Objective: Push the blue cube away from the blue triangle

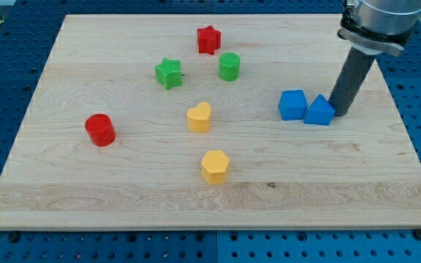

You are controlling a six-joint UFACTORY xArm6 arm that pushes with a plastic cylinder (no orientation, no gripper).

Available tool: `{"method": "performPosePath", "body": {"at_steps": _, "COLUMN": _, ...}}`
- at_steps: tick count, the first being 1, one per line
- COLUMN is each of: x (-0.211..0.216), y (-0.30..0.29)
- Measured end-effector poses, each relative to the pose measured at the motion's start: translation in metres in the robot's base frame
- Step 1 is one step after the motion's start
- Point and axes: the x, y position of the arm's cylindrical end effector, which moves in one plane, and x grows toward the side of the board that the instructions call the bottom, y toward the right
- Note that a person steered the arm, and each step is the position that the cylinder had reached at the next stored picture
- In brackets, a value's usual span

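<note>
The blue cube (292, 104) sits on the wooden board at the view's right. The blue triangle (319, 111) is right beside it on its right, touching or nearly touching. My tip (340, 113) rests on the board just right of the blue triangle, touching or almost touching its right side. The dark rod rises up and to the right from there. The triangle lies between my tip and the cube.
A red star (208, 39), a green cylinder (229, 66) and a green star (169, 73) lie near the view's top centre. A yellow heart (199, 117) and a yellow hexagon (215, 166) sit in the middle. A red cylinder (100, 130) is at the left.
</note>
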Motion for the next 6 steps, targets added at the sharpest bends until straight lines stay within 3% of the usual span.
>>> {"method": "performPosePath", "body": {"at_steps": 3, "x": 0.027, "y": -0.033}}
{"method": "performPosePath", "body": {"at_steps": 4, "x": 0.036, "y": -0.006}}
{"method": "performPosePath", "body": {"at_steps": 5, "x": 0.035, "y": 0.026}}
{"method": "performPosePath", "body": {"at_steps": 6, "x": -0.007, "y": -0.009}}
